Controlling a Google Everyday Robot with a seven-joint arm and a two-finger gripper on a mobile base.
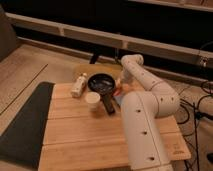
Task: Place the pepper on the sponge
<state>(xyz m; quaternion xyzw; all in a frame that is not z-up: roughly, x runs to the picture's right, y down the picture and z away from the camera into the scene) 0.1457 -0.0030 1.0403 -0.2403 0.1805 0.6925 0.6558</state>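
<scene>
The gripper (120, 88) hangs right of the pan (101, 82), by the pepper (116, 93); the sponge (118, 102) lies right of the pan's handle (108, 104), the cup (92, 100) left of it.

Warm, dim light falls on the wooden table (75, 135), background dark, the hand (119, 93) shaded beside the pan (101, 82).
</scene>
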